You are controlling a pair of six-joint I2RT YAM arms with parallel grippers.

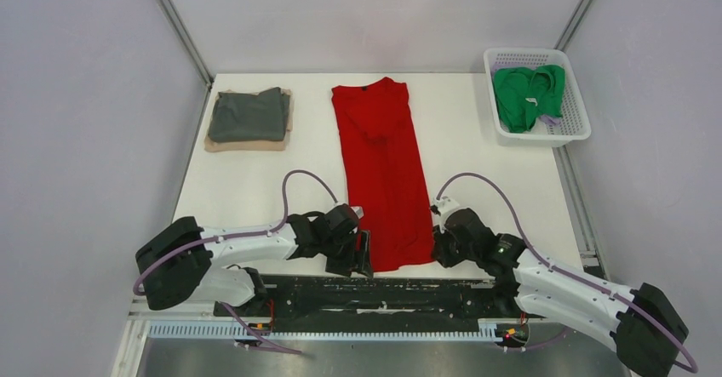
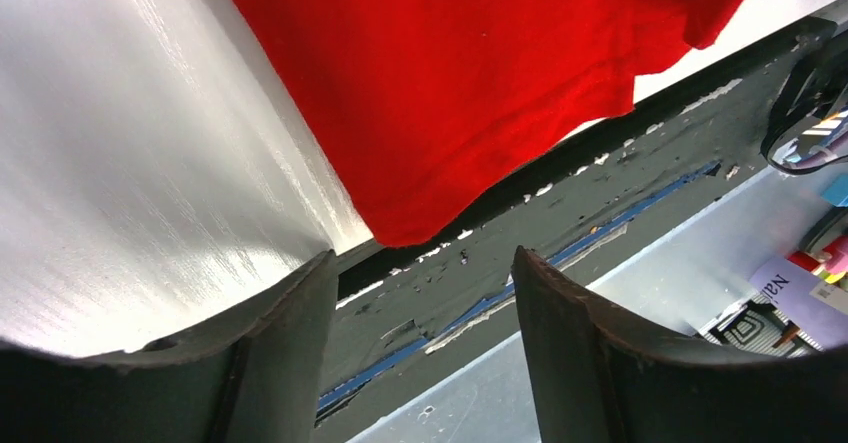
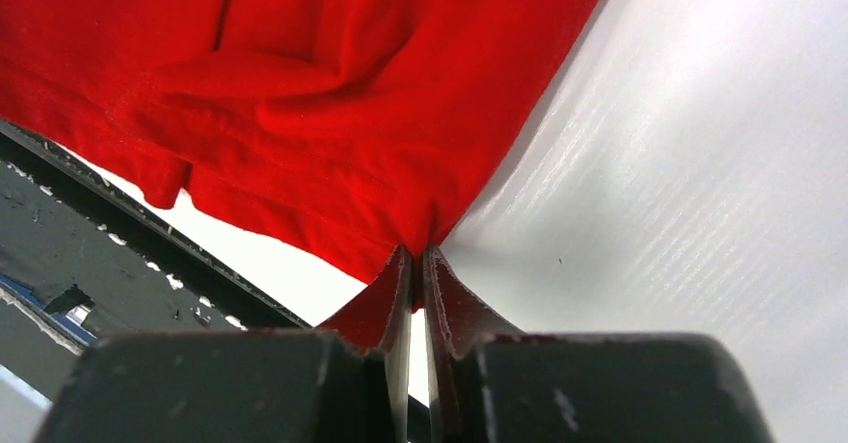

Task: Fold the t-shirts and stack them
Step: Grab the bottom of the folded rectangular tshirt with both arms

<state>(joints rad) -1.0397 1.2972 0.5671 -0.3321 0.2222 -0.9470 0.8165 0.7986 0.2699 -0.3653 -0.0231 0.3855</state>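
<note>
Red cloth in one long narrow strip down the middle of the white table [image 1: 485,173]: the red t-shirt [image 1: 381,173], sides folded in, collar at the far end, hem at the near edge. A few soft creases toward the collar end, otherwise flat.

Just beside its near left corner, the left gripper [image 2: 420,263], jaws spread wide with nothing between them. In the left wrist view, that corner of the hem lies a little beyond the fingertips, drooping over the dark strip at the table's edge and clear of both fingers.

At its near right corner, the right gripper [image 3: 418,258], jaws pressed together on the hem, a small pinch of red cloth caught at the very tips. Cloth bunched into folds just behind the pinch.

Well to the left of the red t-shirt, level with its collar end, the dark grey t-shirt [image 1: 249,115], folded square and resting on the folded tan t-shirt [image 1: 247,145], tan edges peeping out beneath.

Well to the right of the red t-shirt, again level with its collar end, the white lattice basket [image 1: 575,126], with the green t-shirt [image 1: 528,94] crumpled inside.
</note>
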